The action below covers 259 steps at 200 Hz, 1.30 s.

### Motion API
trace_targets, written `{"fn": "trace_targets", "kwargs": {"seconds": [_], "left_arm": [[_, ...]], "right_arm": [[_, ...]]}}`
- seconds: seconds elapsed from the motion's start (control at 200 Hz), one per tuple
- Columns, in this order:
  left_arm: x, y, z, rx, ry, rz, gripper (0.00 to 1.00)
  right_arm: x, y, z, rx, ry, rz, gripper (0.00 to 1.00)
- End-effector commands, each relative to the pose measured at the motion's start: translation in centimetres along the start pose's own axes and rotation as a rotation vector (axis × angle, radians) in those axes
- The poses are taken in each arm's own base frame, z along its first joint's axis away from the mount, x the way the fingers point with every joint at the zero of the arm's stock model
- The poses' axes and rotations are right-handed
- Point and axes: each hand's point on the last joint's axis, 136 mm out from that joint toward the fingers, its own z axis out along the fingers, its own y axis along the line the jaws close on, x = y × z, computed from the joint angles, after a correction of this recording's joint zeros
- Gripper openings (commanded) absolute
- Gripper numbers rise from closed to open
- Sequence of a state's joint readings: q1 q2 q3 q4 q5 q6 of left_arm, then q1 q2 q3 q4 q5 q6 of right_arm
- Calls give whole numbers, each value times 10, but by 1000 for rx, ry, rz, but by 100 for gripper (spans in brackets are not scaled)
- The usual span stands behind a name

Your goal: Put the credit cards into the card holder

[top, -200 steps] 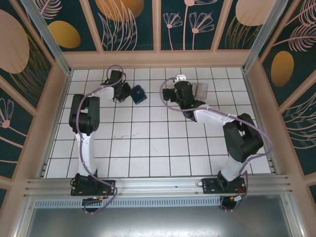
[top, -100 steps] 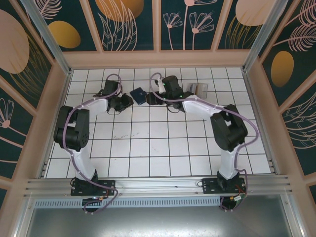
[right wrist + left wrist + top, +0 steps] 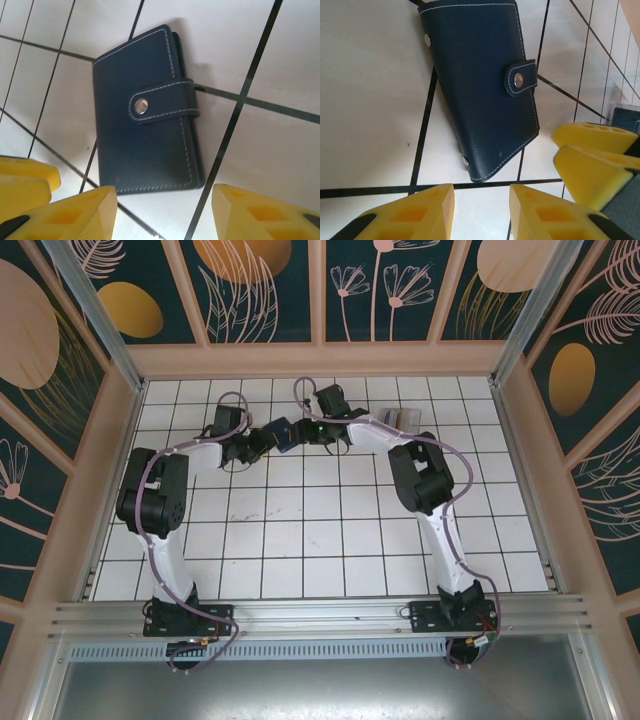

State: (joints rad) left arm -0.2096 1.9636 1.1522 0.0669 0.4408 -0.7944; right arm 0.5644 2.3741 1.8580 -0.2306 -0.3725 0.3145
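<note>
**Item: card holder** (image 3: pixel 283 432). Small folding wallet in dark navy leather-look material, with pale stitching round the edges.
- Condition: folded shut. A short strap wraps over one long edge and is fastened with a round metal snap. Two small metal studs show along the opposite edge.
- Position: flat on the white tiled surface (image 3: pixel 300 540), close to its far edge and a little left of centre, lying across a dark grout line.

**Left gripper** (image 3: pixel 262 438): low, just beside the card holder on its left. The yellow fingers are narrowly parted and hold nothing.

**Right gripper** (image 3: pixel 305 430): low, just beside the card holder on its right. The fingers stand wider apart and hold nothing.

**Credit cards** (image 3: pixel 405 418): pale shapes near the far edge, right of centre. Detail is too small to tell.
</note>
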Motion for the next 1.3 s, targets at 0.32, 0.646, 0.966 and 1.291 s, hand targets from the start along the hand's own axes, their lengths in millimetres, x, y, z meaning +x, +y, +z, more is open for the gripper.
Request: {"fn": "trace_targets", "kwargs": {"seconds": [0.32, 0.646, 0.966, 1.291], "left_arm": [[-27, 10, 27, -44, -51, -18, 36], [-22, 9, 31, -14, -29, -9, 25], [-10, -2, -8, 7, -43, 6, 53], [23, 14, -22, 24, 3, 46, 76]], "right_arm": [[15, 21, 18, -189, 97, 68, 32], [9, 34, 14, -247, 79, 74, 5], [14, 65, -26, -319, 63, 83, 0], [88, 88, -68, -374, 143, 117, 0]]}}
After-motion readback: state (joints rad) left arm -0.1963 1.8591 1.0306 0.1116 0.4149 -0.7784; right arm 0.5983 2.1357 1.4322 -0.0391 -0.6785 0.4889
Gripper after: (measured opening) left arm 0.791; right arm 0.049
